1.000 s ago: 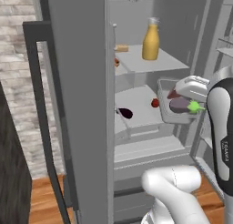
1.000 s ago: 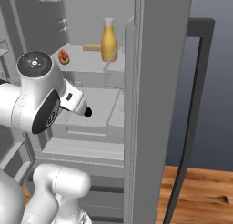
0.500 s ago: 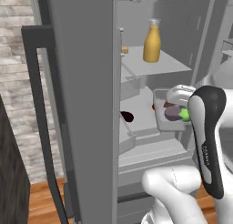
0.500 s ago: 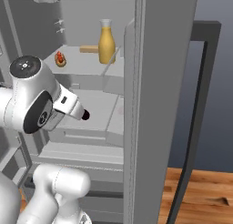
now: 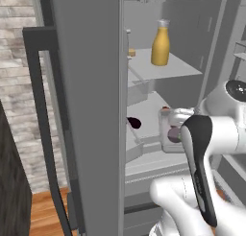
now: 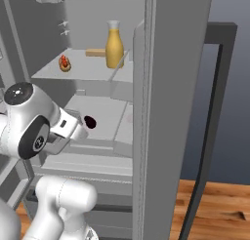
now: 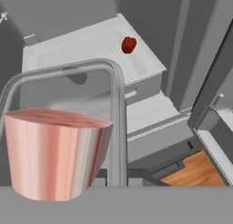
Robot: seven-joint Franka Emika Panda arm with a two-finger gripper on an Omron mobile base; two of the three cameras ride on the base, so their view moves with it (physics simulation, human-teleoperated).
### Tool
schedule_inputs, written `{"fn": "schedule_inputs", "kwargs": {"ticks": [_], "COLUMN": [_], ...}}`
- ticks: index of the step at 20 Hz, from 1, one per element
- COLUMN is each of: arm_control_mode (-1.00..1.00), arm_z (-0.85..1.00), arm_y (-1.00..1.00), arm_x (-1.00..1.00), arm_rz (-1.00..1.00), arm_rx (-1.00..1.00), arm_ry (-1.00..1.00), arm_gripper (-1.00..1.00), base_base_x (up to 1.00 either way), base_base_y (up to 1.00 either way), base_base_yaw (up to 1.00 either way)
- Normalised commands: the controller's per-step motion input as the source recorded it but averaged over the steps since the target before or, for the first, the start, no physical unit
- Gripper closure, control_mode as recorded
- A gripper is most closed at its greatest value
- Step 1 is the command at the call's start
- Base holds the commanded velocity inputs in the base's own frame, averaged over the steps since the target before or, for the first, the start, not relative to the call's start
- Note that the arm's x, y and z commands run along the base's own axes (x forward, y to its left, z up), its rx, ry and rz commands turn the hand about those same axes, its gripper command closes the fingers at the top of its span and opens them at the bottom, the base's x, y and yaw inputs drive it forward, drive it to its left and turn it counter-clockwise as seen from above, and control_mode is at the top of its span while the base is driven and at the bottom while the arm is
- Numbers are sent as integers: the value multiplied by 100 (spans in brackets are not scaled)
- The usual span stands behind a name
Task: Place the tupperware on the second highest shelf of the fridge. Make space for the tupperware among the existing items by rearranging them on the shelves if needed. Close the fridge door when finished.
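I hold the tub (image 5: pixel 171 132) in front of the fridge (image 6: pixel 168 88), below the bottle (image 5: pixel 160 43) shelf; jaws hidden, presumably clamped on it so it stays level

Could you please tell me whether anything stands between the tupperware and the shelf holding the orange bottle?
Nothing visible blocks it. The tupperware hangs out in front, lower than that shelf. The bottle, a yellowish block and a small red item sit on it, but its front middle is bare.
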Motion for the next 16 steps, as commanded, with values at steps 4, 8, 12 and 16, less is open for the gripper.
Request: {"fn": "schedule_inputs", "kwargs": {"ticks": [4, 8, 12, 16], "arm_control_mode": [-100, -100, -100, -100], "arm_z": [-27, -4, 0, -12], "arm_y": [0, -3, -10, -23], "arm_x": [0, 4, 13, 14], "arm_rz": [-13, -19, -22, -17], "arm_rx": [0, 0, 1, 3], "arm_ry": [0, 0, 0, 0], "arm_gripper": [100, 100, 100, 100], "base_base_x": [0, 0, 0, 0], "base_base_y": [0, 0, 0, 0], "base_base_yaw": [0, 0, 0, 0]}}
